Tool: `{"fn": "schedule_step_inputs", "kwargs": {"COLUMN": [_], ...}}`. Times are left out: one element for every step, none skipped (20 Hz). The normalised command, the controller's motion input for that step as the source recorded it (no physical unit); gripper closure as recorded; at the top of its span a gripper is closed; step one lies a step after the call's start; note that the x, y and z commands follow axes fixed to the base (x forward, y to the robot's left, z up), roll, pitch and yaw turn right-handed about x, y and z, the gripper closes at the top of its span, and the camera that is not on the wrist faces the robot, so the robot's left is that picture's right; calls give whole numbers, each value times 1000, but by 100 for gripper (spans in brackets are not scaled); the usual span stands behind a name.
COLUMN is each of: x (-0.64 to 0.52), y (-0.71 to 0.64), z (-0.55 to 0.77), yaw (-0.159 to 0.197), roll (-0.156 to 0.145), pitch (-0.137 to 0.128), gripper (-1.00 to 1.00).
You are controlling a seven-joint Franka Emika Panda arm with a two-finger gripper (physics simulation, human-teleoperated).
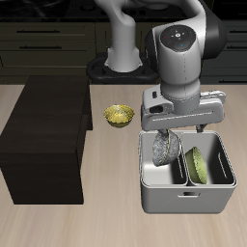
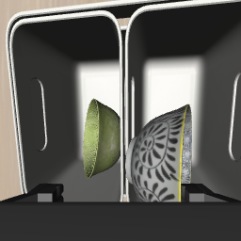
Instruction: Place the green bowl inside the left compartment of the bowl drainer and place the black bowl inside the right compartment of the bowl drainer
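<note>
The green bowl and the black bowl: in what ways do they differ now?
The green bowl is plain olive outside; the black bowl shows a swirling floral pattern. The green bowl looks smaller than the black bowl. They stand in different compartments of the bowl drainer, either side of its middle wall. Both stand on edge.

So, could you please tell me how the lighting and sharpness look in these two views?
Exterior view: even, soft light, the background cabinets dark, and the render low in resolution, so the bowls' patterns are smeared. Wrist view: sharper, the bowl drainer showing bright patches on its floor and dark walls; the green bowl and the black bowl keep crisp edges.
</note>
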Motion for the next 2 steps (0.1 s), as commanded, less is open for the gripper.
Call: {"fn": "schedule_step_inputs", "kwargs": {"x": [-10,-102], "y": [81,-489], "z": [2,258], "yaw": [0,2], "roll": [0,-141], "pitch": [0,6], "gripper": [-100,-100]}}
